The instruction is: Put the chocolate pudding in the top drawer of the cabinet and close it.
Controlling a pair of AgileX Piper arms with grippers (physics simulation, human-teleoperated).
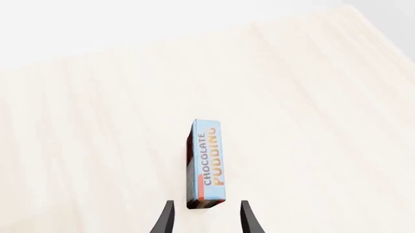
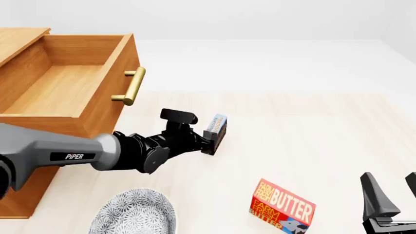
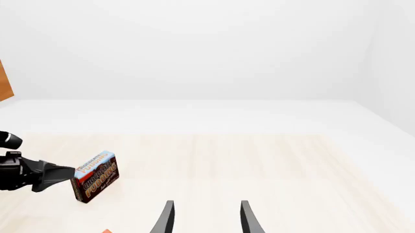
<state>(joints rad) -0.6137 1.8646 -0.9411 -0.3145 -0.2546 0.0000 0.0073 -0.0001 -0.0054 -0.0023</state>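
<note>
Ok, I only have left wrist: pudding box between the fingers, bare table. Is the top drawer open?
Observer: Yes. Front view shows the top drawer pulled out of the cabinet, its inside in view.
Operator: Anything else near the box?
Observer: A butter box lies on the table, nearer the arms' side and to the right of the chocolate pudding, well apart from it.
Operator: Where's the right arm?
Observer: The right gripper sits at the front view's lower right edge, fingers open, far from the pudding.
</note>
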